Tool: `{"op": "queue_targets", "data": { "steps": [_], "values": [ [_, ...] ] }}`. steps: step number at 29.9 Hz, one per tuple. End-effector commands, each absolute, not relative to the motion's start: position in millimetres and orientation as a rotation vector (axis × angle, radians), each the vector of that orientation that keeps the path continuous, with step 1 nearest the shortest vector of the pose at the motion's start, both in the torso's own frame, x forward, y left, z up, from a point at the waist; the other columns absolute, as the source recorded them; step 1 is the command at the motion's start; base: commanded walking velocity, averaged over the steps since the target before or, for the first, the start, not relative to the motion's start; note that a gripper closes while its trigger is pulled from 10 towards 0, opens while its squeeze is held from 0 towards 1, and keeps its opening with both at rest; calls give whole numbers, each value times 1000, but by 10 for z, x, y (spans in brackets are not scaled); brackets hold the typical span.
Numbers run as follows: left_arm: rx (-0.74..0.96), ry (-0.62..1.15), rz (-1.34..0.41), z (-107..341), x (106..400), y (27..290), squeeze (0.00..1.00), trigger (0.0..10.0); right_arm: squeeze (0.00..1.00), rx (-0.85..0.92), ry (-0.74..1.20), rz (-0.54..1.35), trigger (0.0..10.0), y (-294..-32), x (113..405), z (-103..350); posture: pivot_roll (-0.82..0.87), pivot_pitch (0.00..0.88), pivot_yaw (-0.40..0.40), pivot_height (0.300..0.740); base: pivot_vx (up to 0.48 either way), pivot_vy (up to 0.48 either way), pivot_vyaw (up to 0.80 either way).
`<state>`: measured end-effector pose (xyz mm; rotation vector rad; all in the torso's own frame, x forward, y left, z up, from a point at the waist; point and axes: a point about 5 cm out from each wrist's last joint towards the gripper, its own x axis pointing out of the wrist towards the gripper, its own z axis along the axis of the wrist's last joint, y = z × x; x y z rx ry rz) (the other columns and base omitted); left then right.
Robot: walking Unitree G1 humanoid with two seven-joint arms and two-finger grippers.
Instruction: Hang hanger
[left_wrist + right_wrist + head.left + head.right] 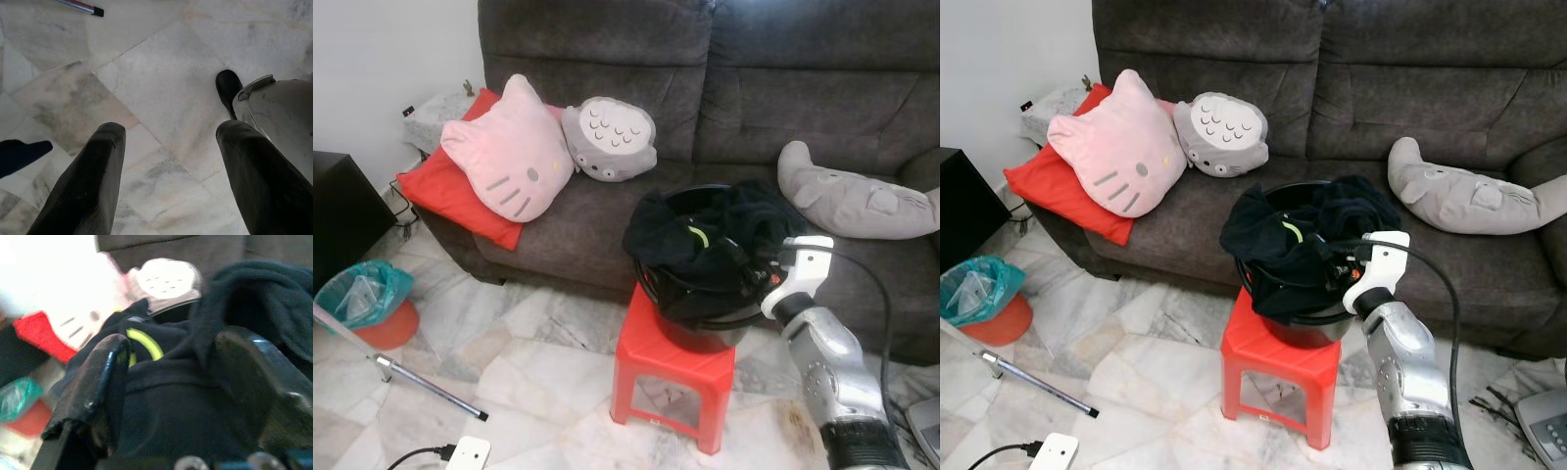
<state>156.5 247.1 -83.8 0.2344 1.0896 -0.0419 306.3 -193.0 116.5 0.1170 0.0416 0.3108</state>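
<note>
Reaching my right gripper (166, 377) into the basin (705, 333) of dark clothes (685, 235), centre of frame.
My fingers (105, 377) are spread wide over the black fabric, holding nothing; a yellow-green curved stripe shows on the clothes. My left gripper (171, 166) hangs open above the floor (161, 78).

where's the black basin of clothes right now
The black basin sits on the red stool in front of the grey sofa, centre-right in the head views, with the right hand over its dark clothes.
</note>
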Motion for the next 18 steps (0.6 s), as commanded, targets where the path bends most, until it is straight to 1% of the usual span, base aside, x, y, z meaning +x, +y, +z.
{"op": "queue_targets", "data": {
  "steps": [1,2,6,8,10,11,12,14,16,18],
  "values": [
    [233,1103,-30,-842,1530,2510,0,10000,0,43,49,369,10000,-1840,3001,1207,-186,0,85,740,0,0,0],
    [233,1103,-30,-842,1530,2510,0,10000,0,43,49,369,10000,-1840,3001,1207,-186,0,85,740,0,0,0],
    [231,1103,-28,-841,1531,2510,0,10000,0,-149,47,315,10000,-1890,2898,1223,-181,0,80,740,0,0,0],
    [231,1103,-28,-841,1531,2510,0,10000,0,-198,32,303,10000,-1906,2845,1266,-187,0,81,740,0,0,0],
    [233,1103,-30,-841,1531,2511,0,10000,0,-295,16,273,10000,-1949,2789,1312,-193,0,82,740,0,0,0],
    [234,1104,-31,-841,1531,2512,0,10000,0,-371,17,237,10000,-1999,2761,1320,-193,0,82,740,0,0,0],
    [235,1104,-31,-841,1531,2512,0,10000,0,-398,17,222,10000,-2018,2750,1322,-193,0,82,740,0,0,0],
    [234,1104,-31,-841,1530,2512,0,10000,0,-472,17,87,10000,-2180,2712,1332,-195,0,80,740,0,0,0],
    [234,1104,-31,-841,1530,2512,0,10000,0,-502,20,53,10000,-2229,2693,1328,-195,0,80,740,0,0,0],
    [235,1104,-32,-841,1530,2513,0,10000,0,-597,39,13,10000,-2308,2649,1297,-196,0,80,740,0,0,0]
  ]
}}
